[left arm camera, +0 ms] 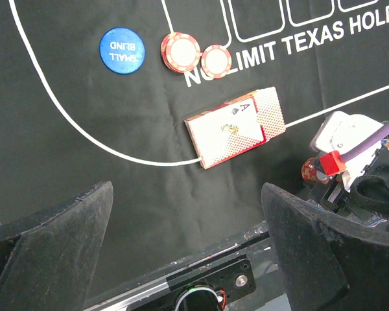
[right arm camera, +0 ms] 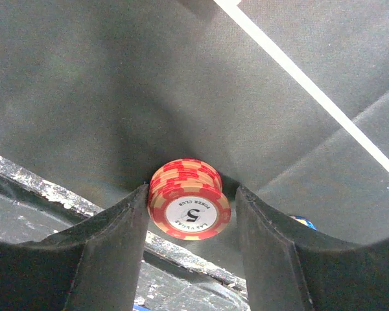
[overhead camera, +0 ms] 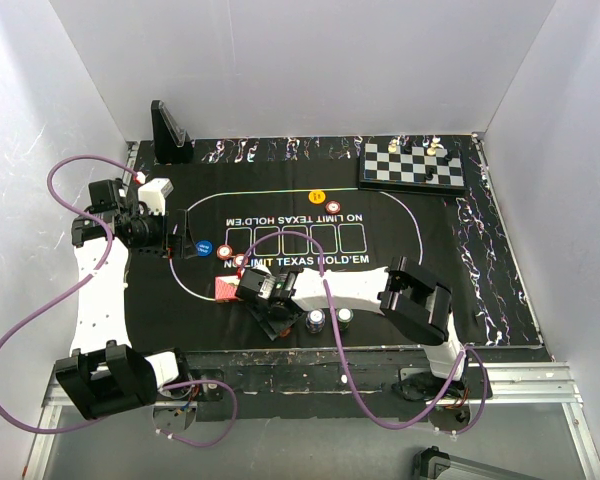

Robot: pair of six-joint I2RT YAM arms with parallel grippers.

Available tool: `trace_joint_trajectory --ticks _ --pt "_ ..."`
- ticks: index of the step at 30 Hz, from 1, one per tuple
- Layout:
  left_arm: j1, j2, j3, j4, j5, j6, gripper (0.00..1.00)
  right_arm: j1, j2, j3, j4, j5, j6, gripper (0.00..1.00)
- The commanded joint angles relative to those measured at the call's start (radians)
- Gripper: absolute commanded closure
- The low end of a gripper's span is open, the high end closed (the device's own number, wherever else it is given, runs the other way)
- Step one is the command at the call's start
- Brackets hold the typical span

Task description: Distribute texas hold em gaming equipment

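I see chips striped red and cream, a blue button, cards backed in red, a black mat lined white.

We read "NO LIMIT TEXAS HOLD'EM" in white on the black felt mat, printed twice (one line upside down from above). The blue round button says "SMALL BLIND". The stack of red and cream poker chips shows "5", "LAS VEGAS" and "POKER CLUB". The face-up playing card bears an "A".
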Motion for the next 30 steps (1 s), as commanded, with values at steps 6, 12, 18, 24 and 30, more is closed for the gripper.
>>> trace_joint_trajectory --ticks 6,12,18,24,30 --pt "0.007 -0.027 0.027 -0.005 0.015 0.002 0.0 0.015 0.049 -0.008 -0.021 -0.034 0.024 0.58" --pt "0.006 -0.029 0.033 -0.003 0.021 -0.004 0.0 0.015 0.014 -0.015 -0.028 -0.029 0.034 0.67" --pt "0.006 -0.032 0.029 0.0 0.023 -0.006 0.0 0.013 -0.052 0.021 -0.06 0.017 0.021 0.74" --pt "0.006 -0.033 0.033 -0.003 0.023 -0.006 0.0 -0.019 -0.115 0.075 -0.093 0.04 0.007 0.8" --pt "0.009 -0.033 0.038 -0.006 0.023 -0.001 0.0 -0.103 -0.195 0.08 -0.107 0.041 -0.005 0.83"
